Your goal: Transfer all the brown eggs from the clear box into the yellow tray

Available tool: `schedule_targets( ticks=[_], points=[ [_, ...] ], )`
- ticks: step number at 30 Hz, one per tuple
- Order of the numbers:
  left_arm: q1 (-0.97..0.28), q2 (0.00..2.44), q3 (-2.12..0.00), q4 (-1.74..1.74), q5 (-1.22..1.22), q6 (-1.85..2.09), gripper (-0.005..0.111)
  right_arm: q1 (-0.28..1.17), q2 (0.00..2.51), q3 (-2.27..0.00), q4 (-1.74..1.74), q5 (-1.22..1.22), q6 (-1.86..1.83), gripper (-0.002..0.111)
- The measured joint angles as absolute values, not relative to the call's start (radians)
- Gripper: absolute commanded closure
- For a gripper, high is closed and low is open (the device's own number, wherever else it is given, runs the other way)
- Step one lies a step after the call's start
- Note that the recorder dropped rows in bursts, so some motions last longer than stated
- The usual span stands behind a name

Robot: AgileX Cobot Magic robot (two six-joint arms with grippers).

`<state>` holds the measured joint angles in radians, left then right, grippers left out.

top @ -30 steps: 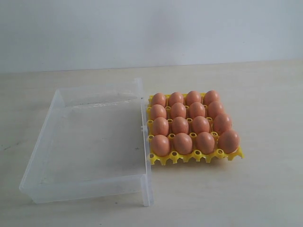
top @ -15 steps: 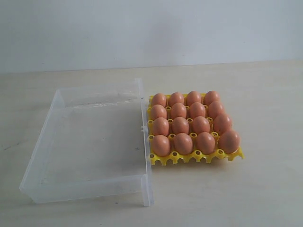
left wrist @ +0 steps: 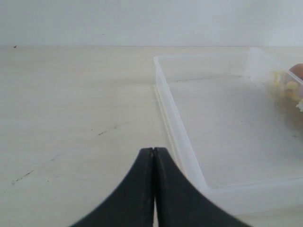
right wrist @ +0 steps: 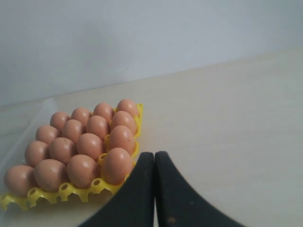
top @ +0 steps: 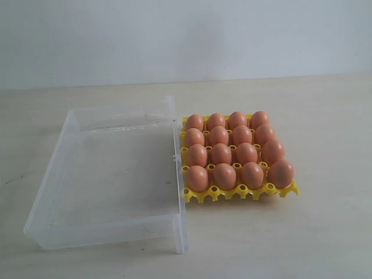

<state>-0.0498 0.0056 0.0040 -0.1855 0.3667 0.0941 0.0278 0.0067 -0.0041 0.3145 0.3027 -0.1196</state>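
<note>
eggs [top: 221, 154]: sixteen, each in a cup of yellow tray [top: 241, 192] | clear box [top: 104, 231]: just beside tray, on bench [top: 325, 232] | left jaws: clenched together | right jaws: clenched together

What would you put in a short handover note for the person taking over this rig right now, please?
Grippers: the left gripper is shut and holds nothing, outside the clear box. The right gripper is shut and holds nothing, near the yellow tray.
Things: sixteen brown eggs sit in the tray, four rows of four, filling every cup. The box beside it holds no eggs.
Done: all eggs are in the tray.
Left: nothing that shows; the job looks finished.
</note>
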Motion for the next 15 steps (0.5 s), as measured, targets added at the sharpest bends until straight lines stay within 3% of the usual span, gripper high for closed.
schedule_targets(
  ticks=[15],
  points=[
    [-0.05, 0.006, 0.004, -0.185, 0.367, 0.094, 0.107, 0.028, 0.007, -0.004, 0.201, 0.301, 0.0, 0.108]
  ],
)
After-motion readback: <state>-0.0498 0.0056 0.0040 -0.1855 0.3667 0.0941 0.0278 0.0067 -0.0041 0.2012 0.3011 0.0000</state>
